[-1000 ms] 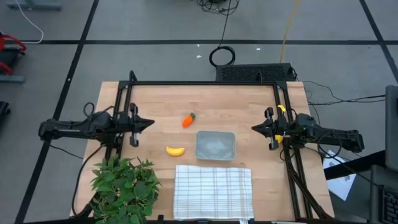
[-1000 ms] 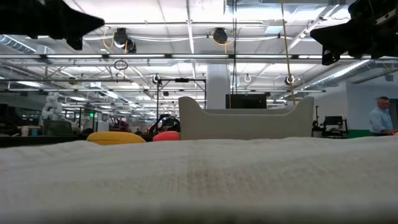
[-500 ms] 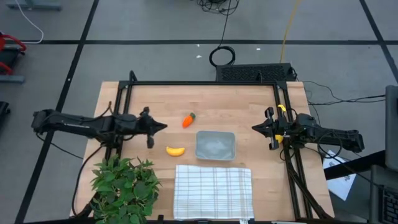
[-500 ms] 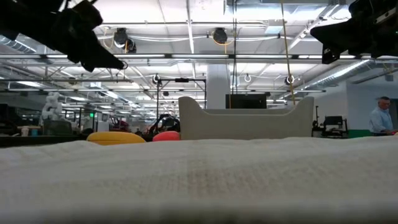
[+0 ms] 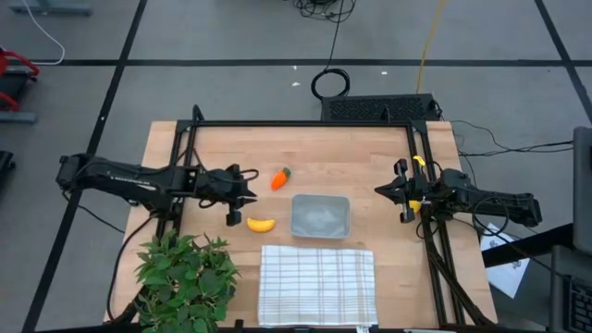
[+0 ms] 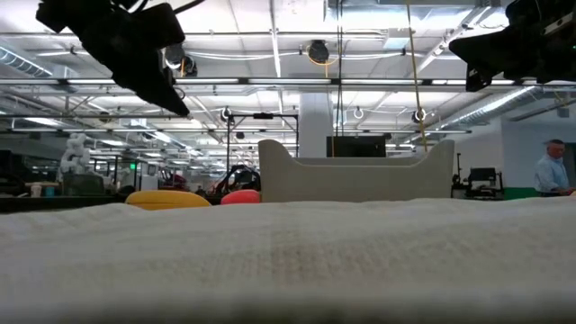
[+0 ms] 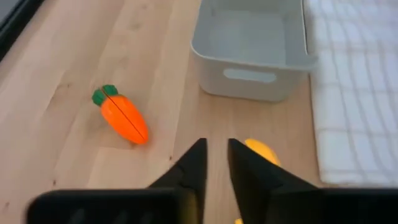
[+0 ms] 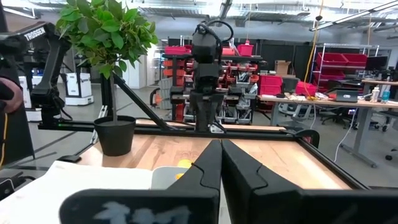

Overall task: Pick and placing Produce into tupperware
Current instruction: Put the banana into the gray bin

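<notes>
An orange carrot (image 5: 279, 178) (image 7: 121, 116) with a green top and a yellow banana (image 5: 261, 223) (image 7: 261, 151) lie on the wooden table, left of the grey-clear tupperware (image 5: 320, 215) (image 7: 252, 50). My left gripper (image 5: 248, 191) (image 7: 216, 151) hangs above the table between carrot and banana, tipped down, slightly open and holding nothing. My right gripper (image 5: 379, 191) (image 8: 221, 149) waits shut at the table's right side, above the surface.
A white checked cloth (image 5: 316, 285) lies at the near edge, just in front of the tupperware. A leafy green plant (image 5: 183, 276) stands at the near left corner. A black frame (image 5: 296, 123) runs around the table's far and side edges.
My left gripper has gone from the table's left side toward the middle, nearing the carrot and banana, and has tipped from level to slanting downward. The produce and the tupperware have stayed where they were.
</notes>
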Robot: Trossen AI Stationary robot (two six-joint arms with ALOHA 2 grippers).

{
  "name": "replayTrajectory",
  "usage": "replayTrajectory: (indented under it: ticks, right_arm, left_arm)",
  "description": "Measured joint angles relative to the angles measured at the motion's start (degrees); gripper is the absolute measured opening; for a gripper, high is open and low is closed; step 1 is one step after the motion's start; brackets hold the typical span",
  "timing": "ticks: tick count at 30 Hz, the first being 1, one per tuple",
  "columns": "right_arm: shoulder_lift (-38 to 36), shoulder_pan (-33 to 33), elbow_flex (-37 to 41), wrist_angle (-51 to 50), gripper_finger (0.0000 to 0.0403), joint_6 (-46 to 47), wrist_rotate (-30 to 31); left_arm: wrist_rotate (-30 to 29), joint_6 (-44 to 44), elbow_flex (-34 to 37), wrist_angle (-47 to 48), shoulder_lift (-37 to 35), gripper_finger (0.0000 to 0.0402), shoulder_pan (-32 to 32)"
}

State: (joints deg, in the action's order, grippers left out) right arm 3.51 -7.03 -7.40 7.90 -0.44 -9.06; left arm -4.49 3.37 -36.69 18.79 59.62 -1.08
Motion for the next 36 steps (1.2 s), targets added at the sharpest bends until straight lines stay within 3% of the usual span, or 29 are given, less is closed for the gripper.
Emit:
replayTrajectory:
  ticks: [7,13,18,24,36]
  right_arm:
    - [0.0,0.0,0.01,-0.02,0.0,0.17,0.0]
    - [0.0,0.0,0.01,-0.01,0.0,0.17,0.0]
    - [0.0,0.0,0.0,0.0,0.0,-0.2,0.09]
    - [0.0,-0.01,0.0,0.0,0.0,-0.22,0.16]
    - [0.0,0.0,0.0,-0.46,0.0,-0.22,0.24]
  left_arm:
    - [4.87,0.84,-0.06,0.22,4.88,0.0191,-0.02]
    - [3.23,7.36,-0.04,-0.48,10.22,0.0265,-0.37]
    - [3.55,9.23,-0.06,-2.22,14.29,0.0286,-1.18]
    - [9.05,9.47,-0.3,-3.35,16.04,0.029,-2.91]
    - [7.76,8.51,-0.33,-6.95,20.87,0.0295,-5.81]
